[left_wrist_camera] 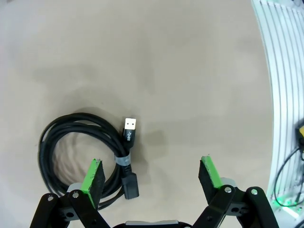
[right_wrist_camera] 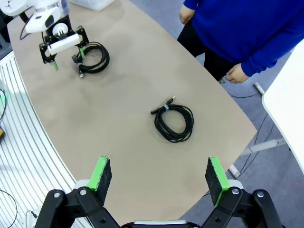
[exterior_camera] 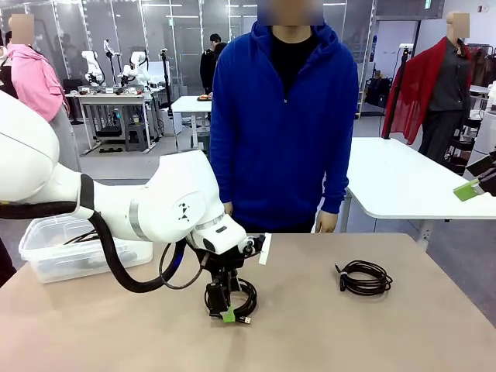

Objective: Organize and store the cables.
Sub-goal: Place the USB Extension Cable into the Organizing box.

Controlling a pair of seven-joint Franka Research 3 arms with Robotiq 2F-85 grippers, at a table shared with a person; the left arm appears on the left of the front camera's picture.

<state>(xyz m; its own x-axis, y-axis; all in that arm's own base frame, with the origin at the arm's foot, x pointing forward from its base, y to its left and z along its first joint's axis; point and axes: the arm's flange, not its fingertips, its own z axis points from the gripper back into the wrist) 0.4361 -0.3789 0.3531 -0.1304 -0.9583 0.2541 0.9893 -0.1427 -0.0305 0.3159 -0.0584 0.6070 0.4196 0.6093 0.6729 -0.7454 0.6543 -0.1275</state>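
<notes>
My left claw hangs open just over the counter, one pad above the rim of a coiled cable. Right of that claw lies a second cable, with my right claw open high up, off to the right of it. Left of it, farther back, sits a clear box.

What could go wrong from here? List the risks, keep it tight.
1. The left gripper stands open but off-centre over the coil: one pad above its strands, the other over bare table. Closing might pinch only a few strands, or miss.
2. The plug sticks out and could snag on the bin.
</notes>
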